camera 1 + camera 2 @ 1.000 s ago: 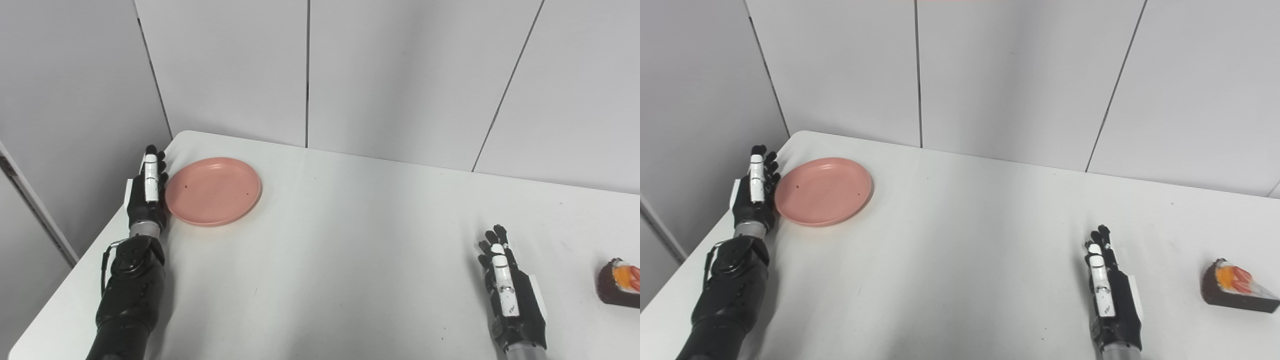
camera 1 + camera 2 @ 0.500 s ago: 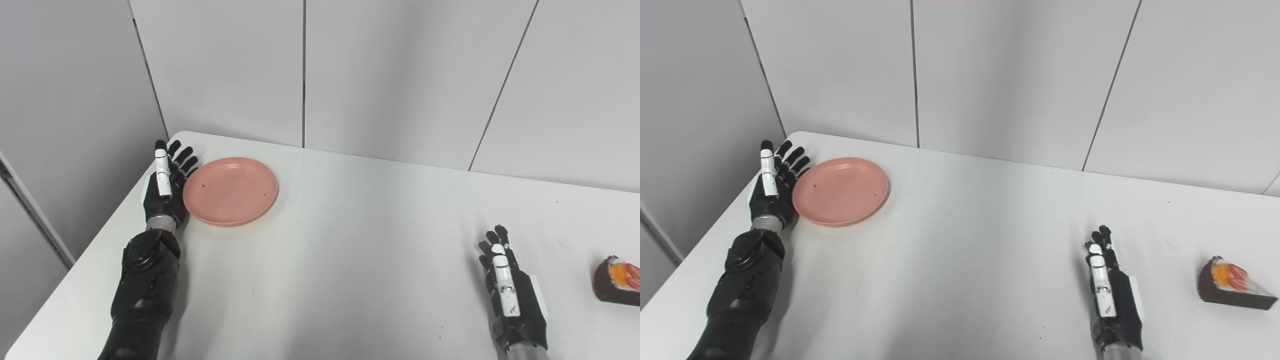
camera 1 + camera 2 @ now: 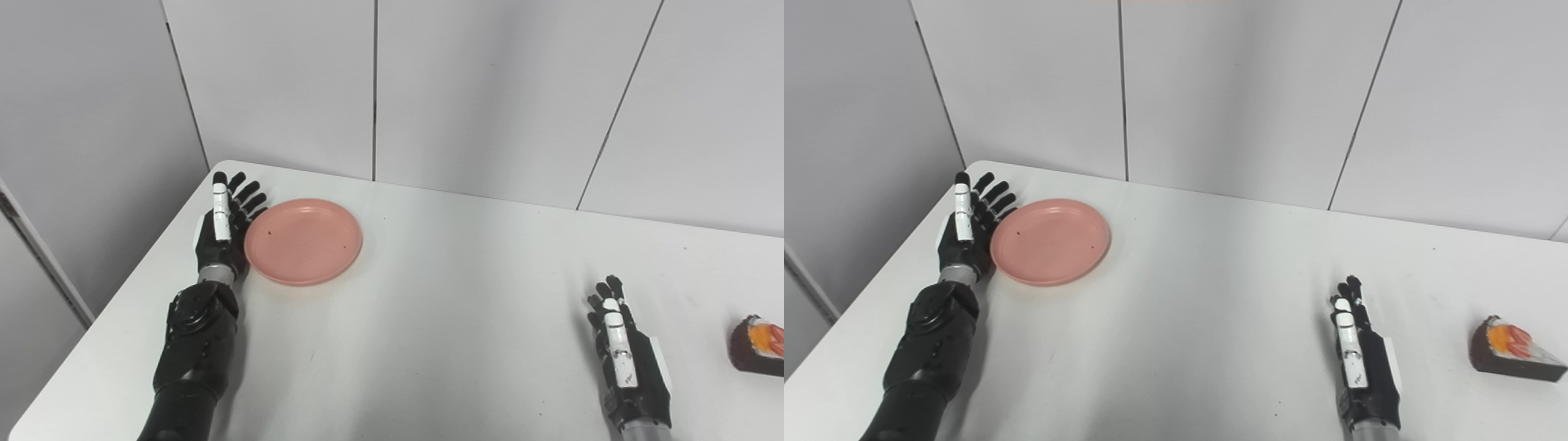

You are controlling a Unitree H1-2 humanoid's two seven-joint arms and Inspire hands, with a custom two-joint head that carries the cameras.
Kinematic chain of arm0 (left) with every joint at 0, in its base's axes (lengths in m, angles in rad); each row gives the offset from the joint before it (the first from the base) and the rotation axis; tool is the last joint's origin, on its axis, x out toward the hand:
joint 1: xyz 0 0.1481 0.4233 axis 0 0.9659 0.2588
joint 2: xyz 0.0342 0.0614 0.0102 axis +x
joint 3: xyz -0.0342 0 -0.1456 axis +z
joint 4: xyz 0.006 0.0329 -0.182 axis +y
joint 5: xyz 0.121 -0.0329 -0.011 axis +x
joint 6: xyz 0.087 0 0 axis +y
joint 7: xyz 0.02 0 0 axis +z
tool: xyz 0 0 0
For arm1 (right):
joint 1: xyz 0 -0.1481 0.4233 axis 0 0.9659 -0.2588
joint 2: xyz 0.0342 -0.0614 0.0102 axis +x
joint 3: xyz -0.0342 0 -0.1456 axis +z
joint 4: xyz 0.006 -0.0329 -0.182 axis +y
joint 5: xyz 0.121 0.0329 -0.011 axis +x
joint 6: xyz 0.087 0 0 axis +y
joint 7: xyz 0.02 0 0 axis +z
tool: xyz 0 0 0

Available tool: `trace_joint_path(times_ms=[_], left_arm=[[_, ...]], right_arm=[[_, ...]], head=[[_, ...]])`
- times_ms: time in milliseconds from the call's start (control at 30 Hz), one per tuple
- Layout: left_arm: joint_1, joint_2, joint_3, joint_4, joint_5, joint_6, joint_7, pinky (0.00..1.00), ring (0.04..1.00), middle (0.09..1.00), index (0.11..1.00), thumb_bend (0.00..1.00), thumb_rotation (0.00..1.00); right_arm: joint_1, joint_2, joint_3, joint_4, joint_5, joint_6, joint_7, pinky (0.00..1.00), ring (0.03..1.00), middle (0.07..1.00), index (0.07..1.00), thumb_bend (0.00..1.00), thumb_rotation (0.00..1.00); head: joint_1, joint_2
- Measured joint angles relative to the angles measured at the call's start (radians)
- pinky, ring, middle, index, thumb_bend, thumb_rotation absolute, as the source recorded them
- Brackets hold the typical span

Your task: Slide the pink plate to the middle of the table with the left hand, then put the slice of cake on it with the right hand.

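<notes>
A round pink plate (image 3: 303,241) lies on the white table (image 3: 429,294) at the far left. My left hand (image 3: 223,225) stands edge-on against the plate's left rim, open, fingers spread and pointing away from me. A slice of chocolate cake (image 3: 1511,352) with orange and red fruit on top sits near the table's right edge. My right hand (image 3: 1358,361) rests open and edge-on on the table, a hand's length left of the cake, holding nothing.
Grey wall panels (image 3: 490,92) rise right behind the table's far edge. The table's left edge (image 3: 122,288) runs close beside my left forearm. Bare white tabletop lies between the plate and my right hand.
My left hand has pushed the pink plate to the right along the table, and its fingers have spread. The right hand and the cake have stayed where they were.
</notes>
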Motion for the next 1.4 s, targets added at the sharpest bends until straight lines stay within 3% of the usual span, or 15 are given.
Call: trace_joint_path(times_ms=[200,767,1200,1400], left_arm=[[0.013,-0.012,-0.049,-0.033,0.041,0.014,-0.003,0.85,0.864,0.867,0.877,0.80,1.00],[0.093,-0.100,-0.169,-0.213,0.088,0.103,-0.054,0.91,0.917,0.916,0.937,0.78,1.00],[0.154,-0.128,-0.207,-0.317,0.106,0.147,-0.063,0.91,0.919,0.920,0.928,0.77,1.00],[0.181,-0.160,-0.225,-0.352,0.105,0.151,-0.093,0.87,0.891,0.898,0.899,0.74,0.91]], right_arm=[[0.000,-0.003,0.000,0.001,0.000,0.000,0.000,1.00,0.964,0.977,0.993,0.43,0.86],[-0.009,-0.008,0.000,0.023,-0.006,-0.009,0.003,1.00,0.953,0.966,0.981,0.49,0.85],[-0.019,-0.001,0.015,0.032,-0.045,-0.012,-0.010,0.97,0.940,0.962,0.978,0.54,0.82],[-0.020,0.020,0.023,0.032,-0.061,-0.011,-0.025,0.99,0.944,0.964,0.976,0.54,0.78]], head=[[-0.020,0.006],[-0.077,0.021],[-0.219,0.044],[-0.297,0.048]])
